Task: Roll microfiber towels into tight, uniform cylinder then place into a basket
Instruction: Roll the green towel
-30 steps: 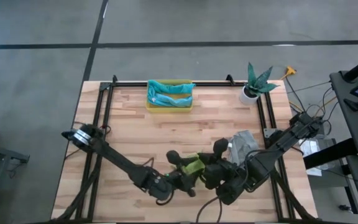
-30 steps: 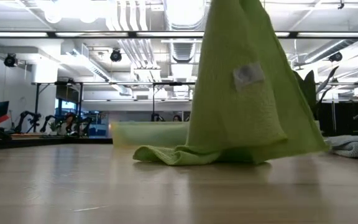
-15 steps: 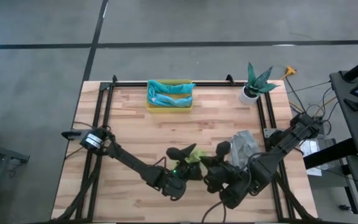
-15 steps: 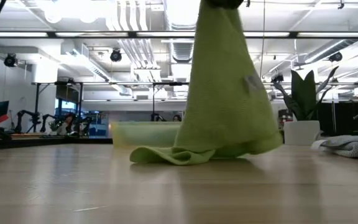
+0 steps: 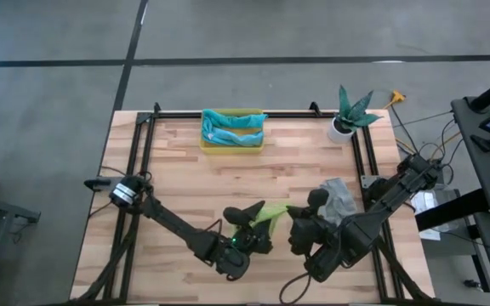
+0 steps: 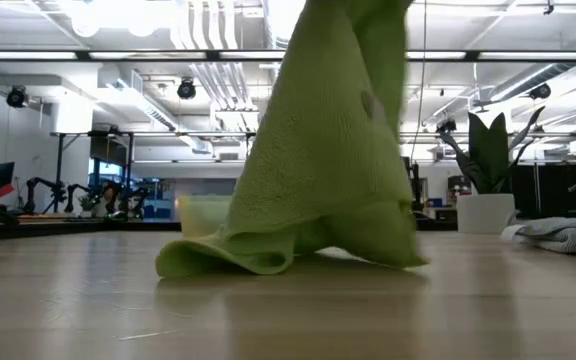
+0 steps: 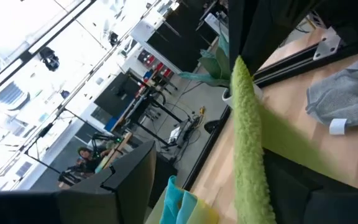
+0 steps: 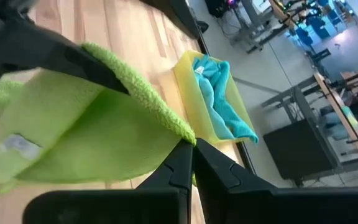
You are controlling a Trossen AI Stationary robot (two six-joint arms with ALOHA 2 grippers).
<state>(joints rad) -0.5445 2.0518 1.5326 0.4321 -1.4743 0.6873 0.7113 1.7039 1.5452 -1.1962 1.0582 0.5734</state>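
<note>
While overhead hides it, the right claw (image 8: 188, 149) is clamped on the lime towel (image 8: 79, 137); the left claw's (image 5: 258, 223) fingers seem apart.

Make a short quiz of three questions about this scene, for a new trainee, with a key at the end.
1. True or false: the lime green towel lies flat on the table.
2. Which towel is in the yellow basket? A grey, B teal, C lime green.
3. Fill in: the grey towel lies on the table's ____ side, near the right arm.

Key
1. False: it hangs, lifted, with only its lower edge on the wood; the right gripper is shut on its edge, and the left gripper is beside it.
2. B, the teal towel.
3. Right.
</note>
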